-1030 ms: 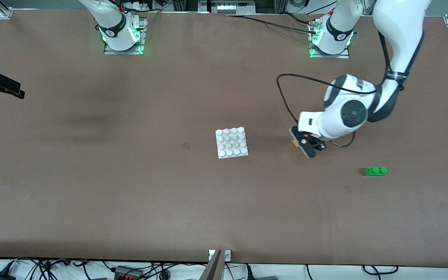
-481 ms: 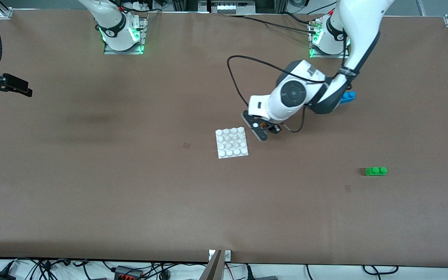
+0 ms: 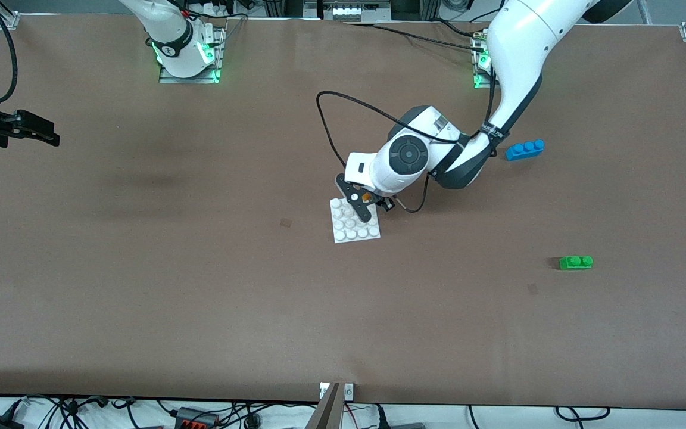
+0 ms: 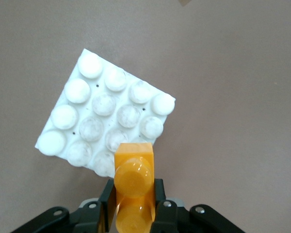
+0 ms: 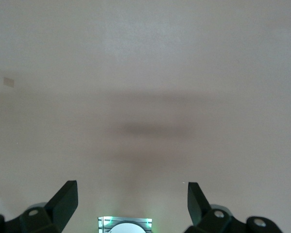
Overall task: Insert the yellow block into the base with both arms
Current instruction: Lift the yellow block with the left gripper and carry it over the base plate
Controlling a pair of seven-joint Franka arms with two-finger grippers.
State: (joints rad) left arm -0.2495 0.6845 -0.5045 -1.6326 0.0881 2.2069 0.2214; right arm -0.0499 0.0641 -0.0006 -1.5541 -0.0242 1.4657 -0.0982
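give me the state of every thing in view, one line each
yellow block: held in the air over the base's edge
base: flat on the table, studs bare
left end effector: shut on the yellow block
right end effector: open, empty, waiting over the right arm's end of the table
blue brick: lying loose
green brick: lying loose

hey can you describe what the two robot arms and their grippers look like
Both arms are glossy white with dark grey or black joint rings. The left arm trails a looping black cable and has a round dark cap at its wrist. Its left gripper is black with two fingers, as is the right gripper. Green lights glow at both bases.
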